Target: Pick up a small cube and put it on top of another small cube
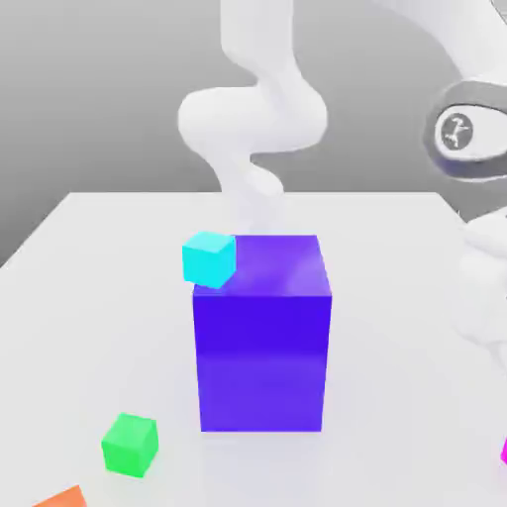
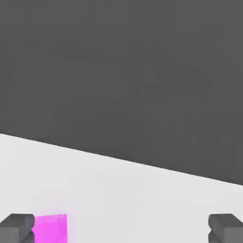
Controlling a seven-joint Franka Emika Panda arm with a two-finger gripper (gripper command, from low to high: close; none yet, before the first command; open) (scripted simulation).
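Observation:
In the hand view my gripper (image 2: 121, 230) is open, its two dark fingertips (image 2: 17, 227) standing far apart over the white table. The small magenta cube (image 2: 50, 228) lies between them, close against one fingertip, with nothing gripping it. In the exterior view a sliver of that magenta cube (image 1: 504, 453) shows at the right edge, near the front. The small green cube (image 1: 130, 444) sits on the table at the exterior view's front left, far from the magenta one.
A big blue-violet block (image 1: 262, 332) stands mid-table between the two cubes. A cyan cube (image 1: 209, 259) appears by its upper left corner. An orange piece (image 1: 61, 498) lies at the front left edge. The white arm (image 1: 485, 287) rises at the exterior view's right.

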